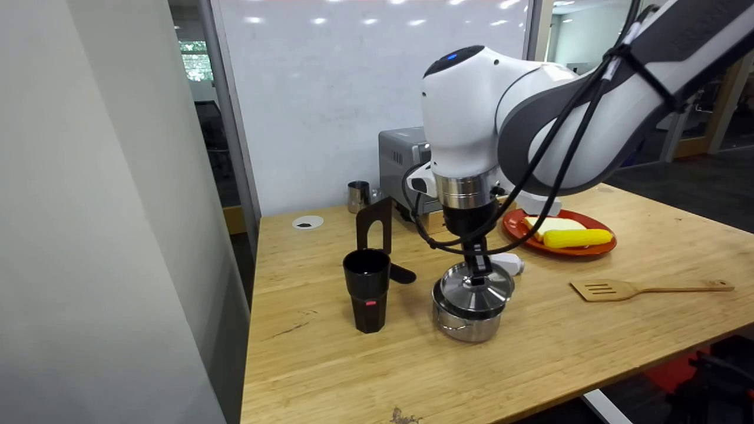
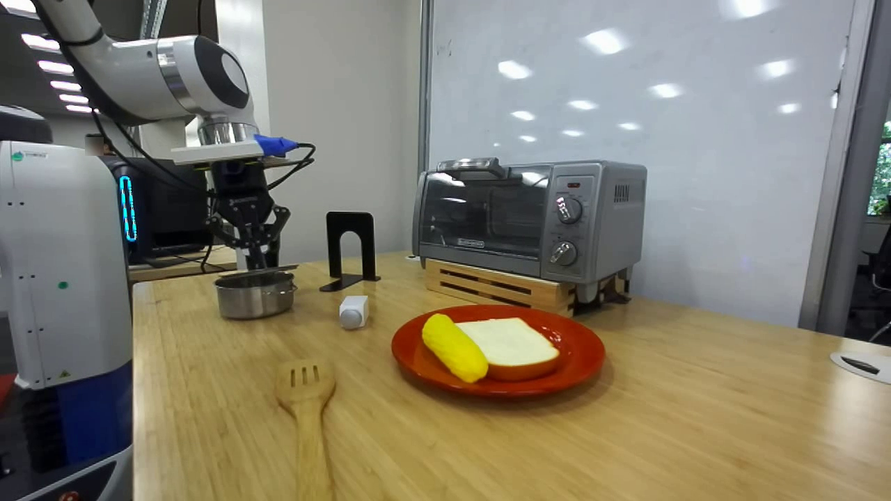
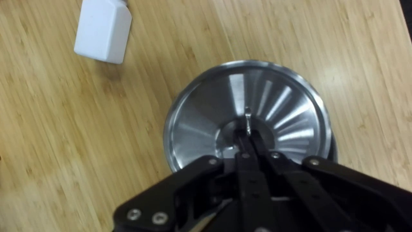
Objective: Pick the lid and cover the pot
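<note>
- From above, yr gripper (image 3: 248,133) w/ the lid (image 3: 238,96) blocks most of the mouth of the pot (image 1: 468,331).
- Tall blk cup (image 1: 370,285) stands nr the pot; you've a strip of bare table (image 1: 409,321) btwn them.
- White bottle (image 2: 353,312) is also nr the pot, upright blk bookend (image 2: 351,222) beyond it.
- Toaster oven (image 2: 536,223) walls off part of the back.
- Spatula (image 1: 612,290) lies flat, so you can pass low over it; plate (image 2: 498,390) sits btwn it & the oven.

Faint letters (image 1: 704,26) on the robot arm (image 1: 518,100) begin "FRAN". In an exterior view, the badge (image 2: 470,243) of the toaster oven (image 2: 532,223) and the label (image 2: 29,155) on the white-and-blue machine (image 2: 66,257) at left are illegible; a warning triangle (image 2: 64,374) marks that machine.
</note>
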